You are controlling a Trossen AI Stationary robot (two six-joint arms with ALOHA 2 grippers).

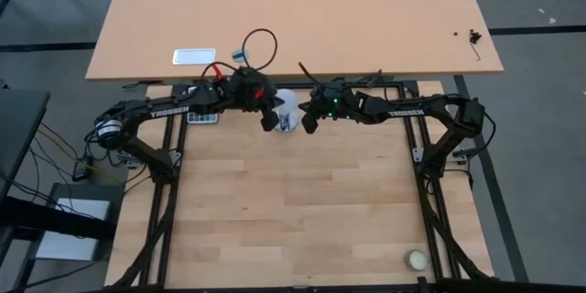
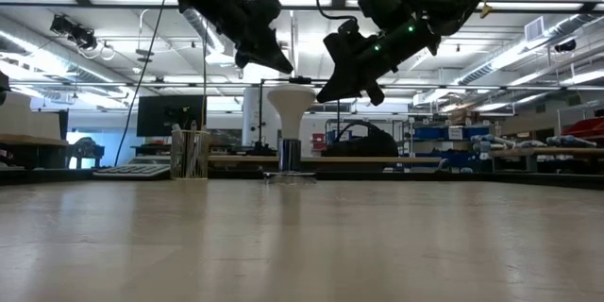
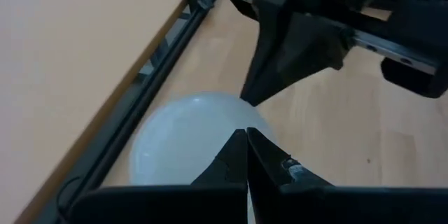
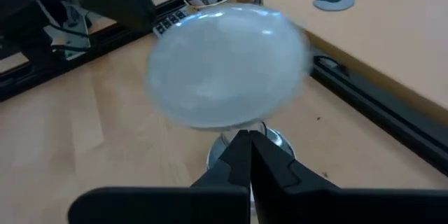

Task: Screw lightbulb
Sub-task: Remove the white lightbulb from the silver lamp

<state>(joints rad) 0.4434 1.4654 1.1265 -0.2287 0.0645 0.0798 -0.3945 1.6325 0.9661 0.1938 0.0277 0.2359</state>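
The cream ball (image 1: 417,259) lies nearest, well apart from the white frosted lightbulb (image 2: 291,104), which stands upright on the round silver socket disc (image 2: 289,173) at the table's far edge. Left gripper (image 1: 267,121) and right gripper (image 1: 309,122) flank the globe, both clenched, empty. To turn it well, jaws should open and seat squarely around the globe.

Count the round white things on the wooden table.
2. The lightbulb stands upright at the table's far edge, between the two arms. A small cream ball lies alone at the near right corner. Others could be hidden under the arms.
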